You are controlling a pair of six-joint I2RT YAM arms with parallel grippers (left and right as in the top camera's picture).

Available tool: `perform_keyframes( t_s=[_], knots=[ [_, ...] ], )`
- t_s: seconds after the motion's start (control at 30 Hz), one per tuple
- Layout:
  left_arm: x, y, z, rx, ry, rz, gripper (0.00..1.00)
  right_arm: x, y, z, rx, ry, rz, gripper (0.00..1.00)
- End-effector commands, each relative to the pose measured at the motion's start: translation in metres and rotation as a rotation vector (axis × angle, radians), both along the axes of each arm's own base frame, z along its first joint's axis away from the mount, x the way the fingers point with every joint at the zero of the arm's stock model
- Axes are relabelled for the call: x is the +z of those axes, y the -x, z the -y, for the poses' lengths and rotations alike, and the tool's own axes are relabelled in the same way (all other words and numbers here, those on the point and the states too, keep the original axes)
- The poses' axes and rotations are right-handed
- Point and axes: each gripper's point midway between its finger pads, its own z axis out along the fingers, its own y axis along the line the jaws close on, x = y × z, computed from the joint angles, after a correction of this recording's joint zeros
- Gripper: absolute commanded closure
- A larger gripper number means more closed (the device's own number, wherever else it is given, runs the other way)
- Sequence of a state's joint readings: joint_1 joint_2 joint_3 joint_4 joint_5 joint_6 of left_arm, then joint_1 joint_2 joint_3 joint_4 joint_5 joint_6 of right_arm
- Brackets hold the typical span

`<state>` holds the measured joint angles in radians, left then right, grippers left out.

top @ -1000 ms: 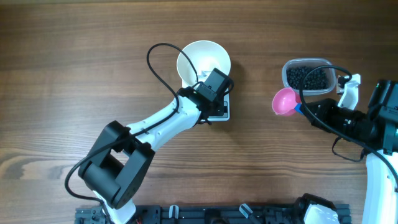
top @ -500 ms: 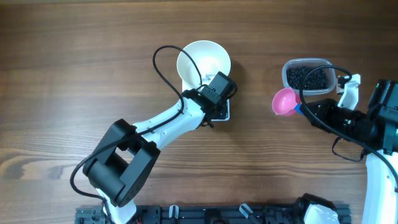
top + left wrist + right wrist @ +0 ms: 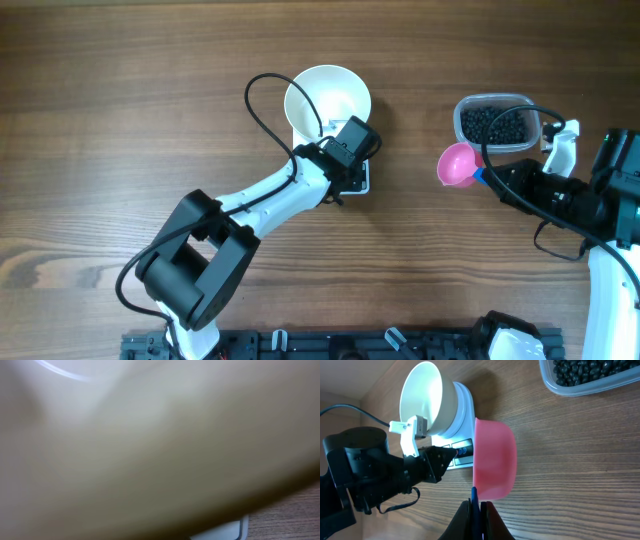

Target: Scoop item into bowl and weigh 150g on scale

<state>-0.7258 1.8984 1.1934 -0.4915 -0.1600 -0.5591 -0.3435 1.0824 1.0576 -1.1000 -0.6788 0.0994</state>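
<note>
Currently gripping the pink scoop (image 3: 458, 165) beside the bean tub (image 3: 462, 112) with the right gripper (image 3: 476, 505), closed left gripper (image 3: 444, 460) at the scale (image 3: 466, 415) front.

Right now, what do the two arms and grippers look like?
Left arm: white tubular link, black boxy joints, a black cable looping off the wrist. Right arm: mostly black, white lower link, white bracket, its own black cable. Left gripper and right gripper are black.

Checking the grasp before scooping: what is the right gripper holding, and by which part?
The right gripper is shut on the pink scoop, pinching its thin blue handle between the fingertips.
</note>
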Motion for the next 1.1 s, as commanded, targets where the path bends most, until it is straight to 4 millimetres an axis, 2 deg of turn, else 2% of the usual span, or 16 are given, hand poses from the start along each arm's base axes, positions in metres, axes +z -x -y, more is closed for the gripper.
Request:
perform_keyframes(
  t_s=[0.0,0.13,0.4,1.07],
  knots=[
    [-0.007,-0.001,-0.003,0.014,-0.017,-0.001,0.96,0.010,-0.001,0.002,0.006,0.025,0.037,0.96],
    [-0.009,-0.001,-0.002,0.014,-0.017,-0.001,0.96,0.009,0.000,0.002,0.006,0.024,0.033,0.96],
    [-0.031,0.002,-0.006,0.028,-0.047,-0.041,0.96,0.009,0.000,0.002,0.006,0.025,0.032,0.96],
    [-0.043,0.017,-0.016,0.082,-0.056,-0.093,0.96,0.009,0.000,0.002,0.007,0.025,0.030,0.96]
  ],
)
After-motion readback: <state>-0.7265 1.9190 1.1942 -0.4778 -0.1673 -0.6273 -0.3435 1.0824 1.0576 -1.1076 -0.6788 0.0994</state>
